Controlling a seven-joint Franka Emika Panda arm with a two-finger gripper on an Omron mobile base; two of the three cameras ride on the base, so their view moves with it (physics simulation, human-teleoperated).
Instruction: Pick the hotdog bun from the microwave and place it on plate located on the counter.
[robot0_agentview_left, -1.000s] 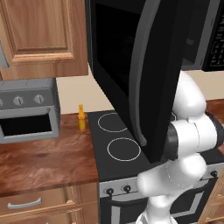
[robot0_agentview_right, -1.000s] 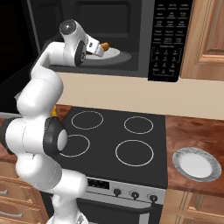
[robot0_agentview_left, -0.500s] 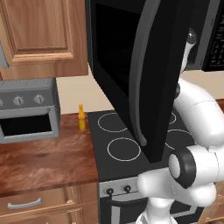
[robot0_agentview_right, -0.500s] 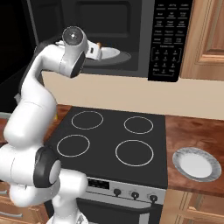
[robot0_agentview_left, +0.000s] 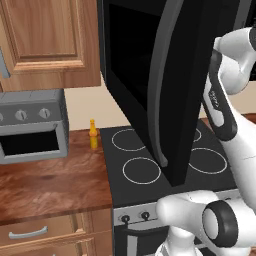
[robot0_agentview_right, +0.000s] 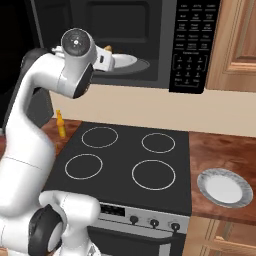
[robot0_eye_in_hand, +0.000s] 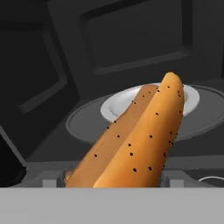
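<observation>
The hotdog bun (robot0_eye_in_hand: 140, 135), golden-tan with dark specks, runs slantwise up the hand view, and my gripper (robot0_eye_in_hand: 111, 180) is shut on its near end. In the right base view the bun (robot0_agentview_right: 107, 48) peeps out as a small tan bit at the gripper (robot0_agentview_right: 103, 55), at the mouth of the black microwave (robot0_agentview_right: 189, 45). Behind it a white dish (robot0_agentview_right: 126, 61) sits on the microwave's turntable. The microwave's tall door (robot0_agentview_left: 167, 85) stands wide open. The plate (robot0_agentview_right: 225, 188) lies on the wood counter (robot0_agentview_right: 220, 147), right of the stove.
The black stovetop (robot0_agentview_right: 130, 160) lies under the microwave, with the open door hanging over its left part. A slim yellow-orange bottle (robot0_agentview_left: 93, 134) stands at the stove's left edge. A small grey oven (robot0_agentview_left: 30, 127) sits on the left counter (robot0_agentview_left: 50, 180).
The arm's elbow has swung down and closer to the right base camera. The hand has drawn back a little from the microwave's dish, still holding the bun.
</observation>
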